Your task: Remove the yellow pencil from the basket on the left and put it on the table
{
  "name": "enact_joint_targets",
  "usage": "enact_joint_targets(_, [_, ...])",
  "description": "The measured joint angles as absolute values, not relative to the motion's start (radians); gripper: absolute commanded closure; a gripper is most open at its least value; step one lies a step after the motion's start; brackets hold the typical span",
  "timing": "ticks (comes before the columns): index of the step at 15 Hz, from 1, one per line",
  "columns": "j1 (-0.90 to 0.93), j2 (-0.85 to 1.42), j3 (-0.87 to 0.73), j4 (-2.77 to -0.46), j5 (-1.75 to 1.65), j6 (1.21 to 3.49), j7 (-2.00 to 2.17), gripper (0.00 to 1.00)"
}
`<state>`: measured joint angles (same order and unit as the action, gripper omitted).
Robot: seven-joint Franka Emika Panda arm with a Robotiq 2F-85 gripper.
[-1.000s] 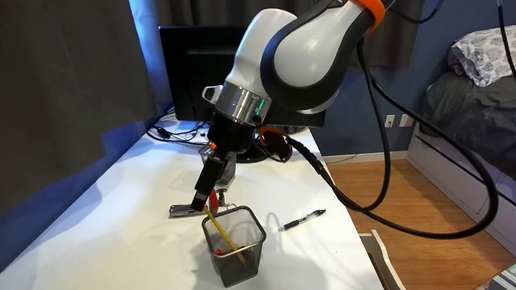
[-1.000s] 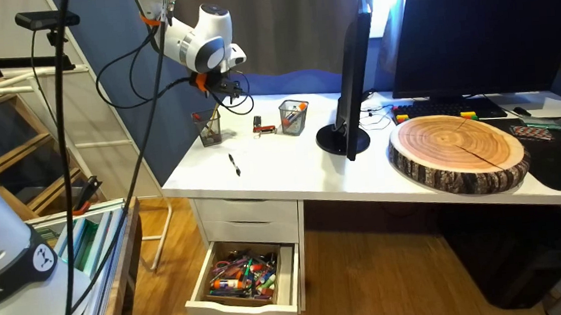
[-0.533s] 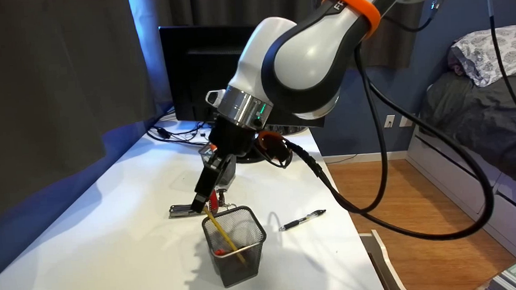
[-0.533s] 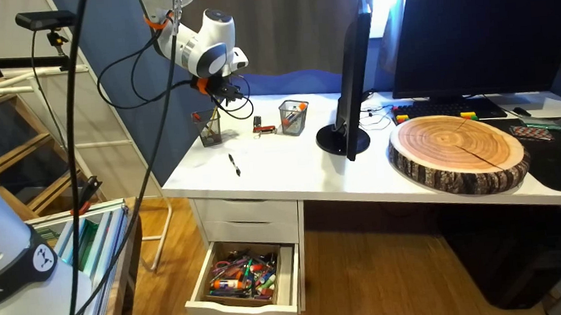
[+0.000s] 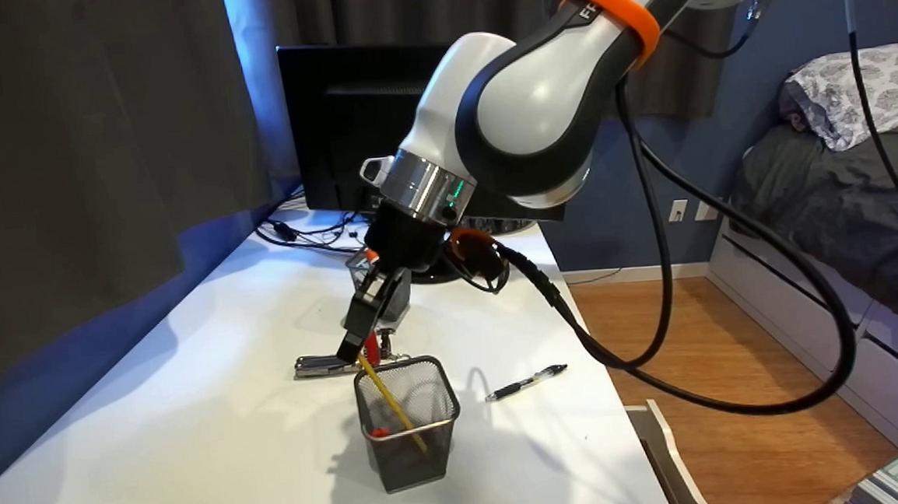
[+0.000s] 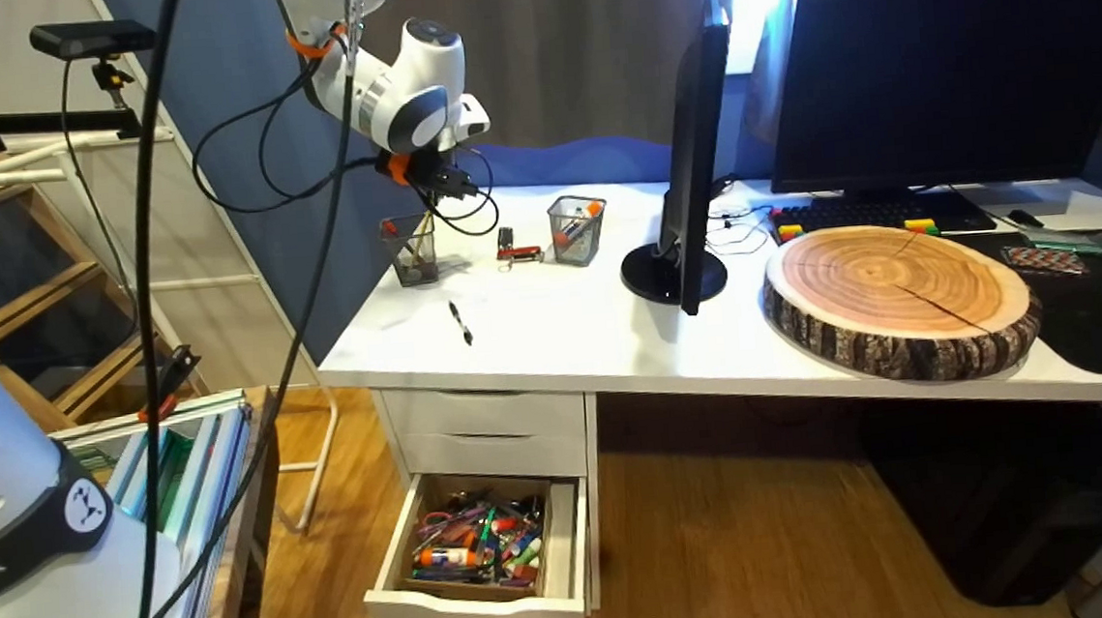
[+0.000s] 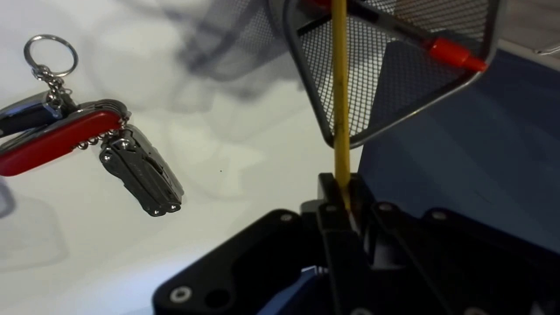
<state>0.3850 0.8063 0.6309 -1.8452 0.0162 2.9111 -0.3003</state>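
The yellow pencil point(image 5: 390, 402) leans in the black mesh basket point(image 5: 412, 471), its upper end sticking out over the rim. My gripper point(image 7: 342, 181) is shut on that upper end, with the pencil pinched between the two fingertips in the wrist view. The lower part of the pencil is still inside the basket, seen through the mesh. In an exterior view my gripper point(image 5: 352, 351) hangs just above the basket's far corner. The basket point(image 6: 412, 261) stands upright on the white table point(image 5: 195, 439). A red-capped pen point(image 7: 450, 54) also lies inside it.
A red pocket knife point(image 7: 61, 140) and a folded multitool point(image 7: 142, 175) lie close to the basket. A black pen point(image 5: 526, 383) rests nearby. A second mesh holder point(image 6: 577, 234) and a monitor point(image 6: 701, 163) stand farther along. The cable point(image 5: 739, 398) loops beside the arm.
The fingers have closed onto the pencil's upper end. The arm has tilted slightly, and the gripper has come down a little. The basket has shifted slightly with the pencil.
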Motion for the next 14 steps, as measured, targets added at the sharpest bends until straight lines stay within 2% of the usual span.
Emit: enact_joint_targets(14, [0.381,0.709,0.642,-1.868,0.015,2.912,-0.295,0.98])
